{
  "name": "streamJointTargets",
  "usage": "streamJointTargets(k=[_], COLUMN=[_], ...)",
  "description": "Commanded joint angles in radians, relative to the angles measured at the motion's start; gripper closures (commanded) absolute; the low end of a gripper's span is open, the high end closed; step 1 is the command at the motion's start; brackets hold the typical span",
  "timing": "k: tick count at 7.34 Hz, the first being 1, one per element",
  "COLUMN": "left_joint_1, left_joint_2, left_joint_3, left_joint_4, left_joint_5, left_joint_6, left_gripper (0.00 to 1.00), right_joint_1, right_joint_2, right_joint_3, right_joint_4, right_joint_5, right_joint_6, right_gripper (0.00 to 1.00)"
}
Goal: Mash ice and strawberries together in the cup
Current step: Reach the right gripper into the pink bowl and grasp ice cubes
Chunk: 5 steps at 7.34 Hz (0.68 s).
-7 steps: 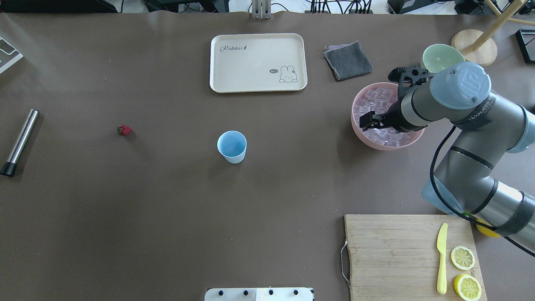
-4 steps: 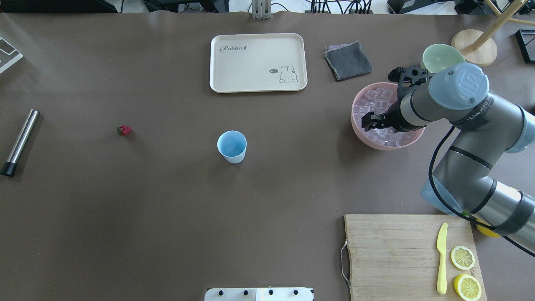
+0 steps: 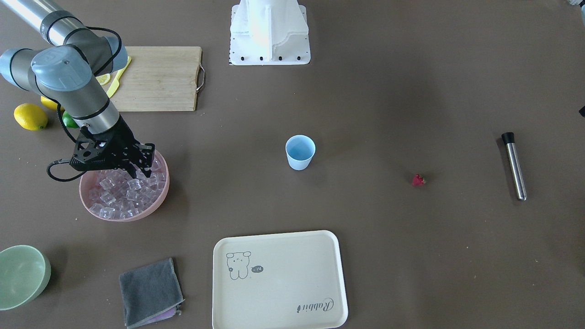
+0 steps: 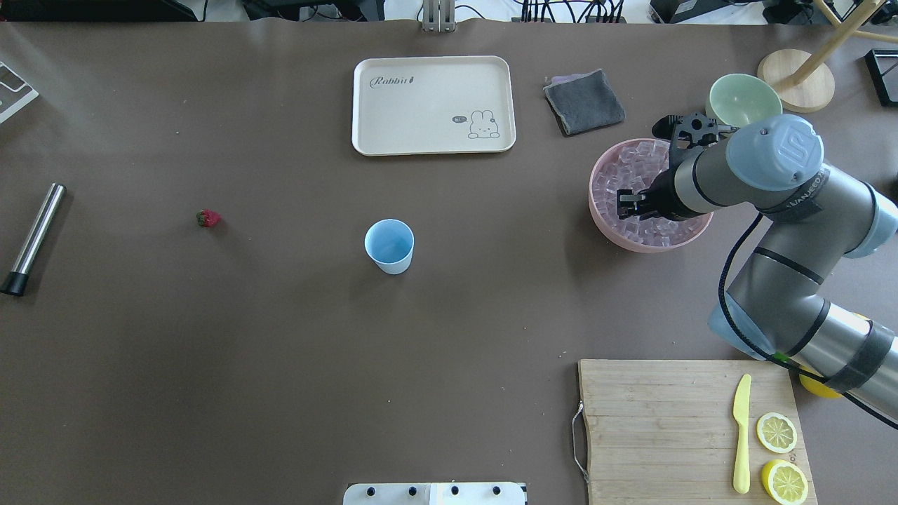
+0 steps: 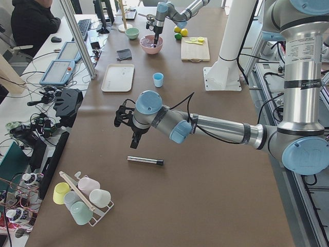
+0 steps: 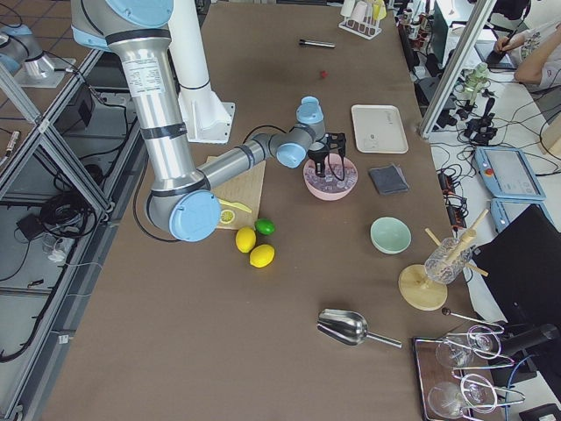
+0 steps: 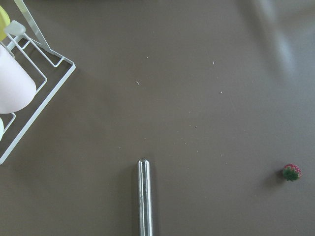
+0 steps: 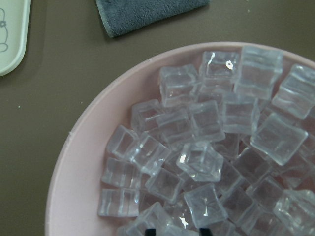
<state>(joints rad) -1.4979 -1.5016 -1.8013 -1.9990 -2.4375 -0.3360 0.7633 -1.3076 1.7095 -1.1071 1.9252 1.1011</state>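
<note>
My right gripper reaches down into the pink bowl and is closing, its fingertips among the ice. The wrist view shows only the two dark tips at its bottom edge, with cubes between them. The light blue cup stands upright at the table's middle and looks empty. One small strawberry lies alone far to the cup's left. My left gripper hangs over the table above a steel rod; whether it is open or shut I cannot tell.
The steel rod with a black end lies at the far left. A cream tray, grey cloth and pale green bowl sit at the back. A cutting board holds a yellow knife and lemon halves.
My right gripper has sunk lower into the ice in the pink bowl and shifted slightly right. The cup, strawberry and rod have not moved.
</note>
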Motion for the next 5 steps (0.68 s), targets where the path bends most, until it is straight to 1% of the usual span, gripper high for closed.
streamJointTargets(k=[1,2,3,4,5], left_joint_1=[-0.001,-0.001,-0.001,-0.001,-0.001], left_joint_2=[0.001,0.000,0.000,0.000,0.001], left_joint_3=[0.002,0.002,0.003,0.002,0.000], left_joint_4=[-0.009,-0.009,-0.009,-0.009,-0.009], left_joint_5=[0.000,0.000,0.000,0.000,0.000], left_joint_6=[0.000,0.000,0.000,0.000,-0.001], left_gripper=[0.02,0.02,0.02,0.02,0.02], right_joint_1=[0.010,0.022,0.039,0.072,0.085], right_joint_2=[0.001,-0.001,-0.002,0.005,0.042], right_joint_3=[-0.001,0.008,0.018,0.034,0.101], right_joint_4=[0.015,0.010,0.009,-0.009,-0.122], right_joint_5=[0.008,0.024,0.044,0.084,0.113], right_joint_6=[0.000,-0.001,-0.006,-0.006,-0.006], right_gripper=[0.97,1.00,1.00,1.00,1.00])
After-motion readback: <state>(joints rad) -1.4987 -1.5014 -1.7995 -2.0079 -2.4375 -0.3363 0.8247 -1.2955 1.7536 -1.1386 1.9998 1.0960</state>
